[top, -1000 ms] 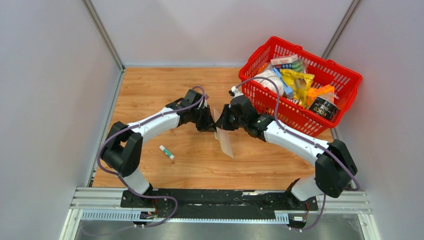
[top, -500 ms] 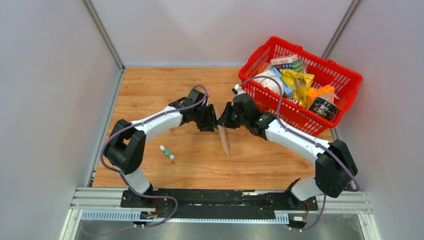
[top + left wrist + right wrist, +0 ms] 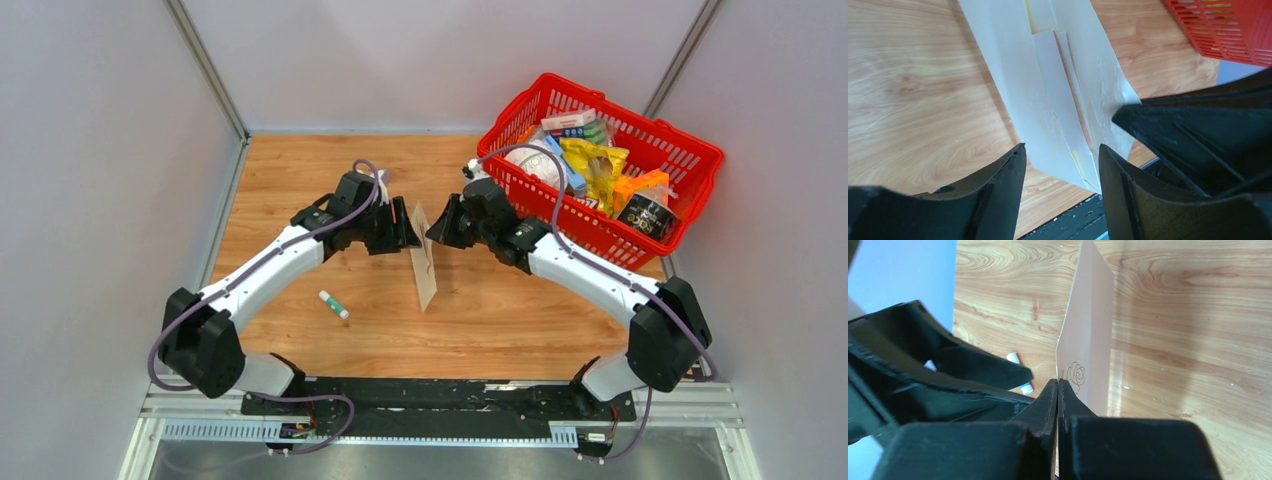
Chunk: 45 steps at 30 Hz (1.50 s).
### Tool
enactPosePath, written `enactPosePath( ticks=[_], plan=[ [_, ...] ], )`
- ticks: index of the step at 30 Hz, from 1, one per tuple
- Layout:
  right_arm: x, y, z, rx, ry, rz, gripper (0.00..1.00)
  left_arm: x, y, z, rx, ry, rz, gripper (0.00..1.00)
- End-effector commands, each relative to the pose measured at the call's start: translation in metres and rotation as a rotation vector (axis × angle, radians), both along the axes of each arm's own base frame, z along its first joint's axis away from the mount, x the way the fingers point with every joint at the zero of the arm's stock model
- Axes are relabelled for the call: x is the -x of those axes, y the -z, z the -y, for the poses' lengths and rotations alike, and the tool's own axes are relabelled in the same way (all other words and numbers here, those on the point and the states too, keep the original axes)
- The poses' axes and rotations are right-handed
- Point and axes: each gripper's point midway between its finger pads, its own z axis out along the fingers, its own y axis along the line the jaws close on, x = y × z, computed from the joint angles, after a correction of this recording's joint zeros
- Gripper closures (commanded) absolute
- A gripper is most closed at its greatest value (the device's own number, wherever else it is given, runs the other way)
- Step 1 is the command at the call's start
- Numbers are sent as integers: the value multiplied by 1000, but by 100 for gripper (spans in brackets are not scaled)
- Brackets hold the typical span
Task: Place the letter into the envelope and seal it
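Gripping envelope (image 3: 425, 262) w/ R jaws, clamped tight on its upper edge, about mid-surface between L arm (image 3: 270, 265) and R arm (image 3: 590, 275). Holding it up on edge, nearly vertical, long side running down toward the wood surface (image 3: 300, 170); can't tell whether lower corner touches.

Have L jaws spread wide, just beside envelope on its L face, gripping nothing.

Via L wrist cam: looking at cream-yellow face w/ glued seams and folds, framed in the gap between the two fingers (image 3: 998, 195) and lying beyond their tips. Also seeing the black bulk of R jaws biting the sheet's R edge.

Via R wrist cam: looking at opp. face, pinkish-beige in this light, w/ a small rose outline (image 3: 1076, 374) printed right next to the pinch pt. Can't tell if that face is the letter laid against envelope or envelope's own other side; can't pick out the letter separately in any view.

Elsewhere: spotting a glue stick (image 3: 334, 305), white w/ green middle, lying on surface to near-L of envelope, well apart from both jaws. Spotting a red basket (image 3: 640, 116) at far-R corner, packed w/ groceries incl. yellow bag, black round tin, small boxes. Reaching w/ R arm alongside basket's near wall.
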Motion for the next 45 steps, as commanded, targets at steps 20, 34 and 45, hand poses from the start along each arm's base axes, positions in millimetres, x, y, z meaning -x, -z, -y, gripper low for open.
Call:
enactPosePath(
  ticks=[20,34,45],
  plan=[
    [26,118,96,425,232,-180,46,-6,80,-25,-82,-18,-159,83],
    [7,116,35,404,70,-172,77,-1,119,-56,-260,-79,-212,100],
    [3,155,21,435,31,-236,79,6,140,-70,-344,-74,-244,100]
  ],
)
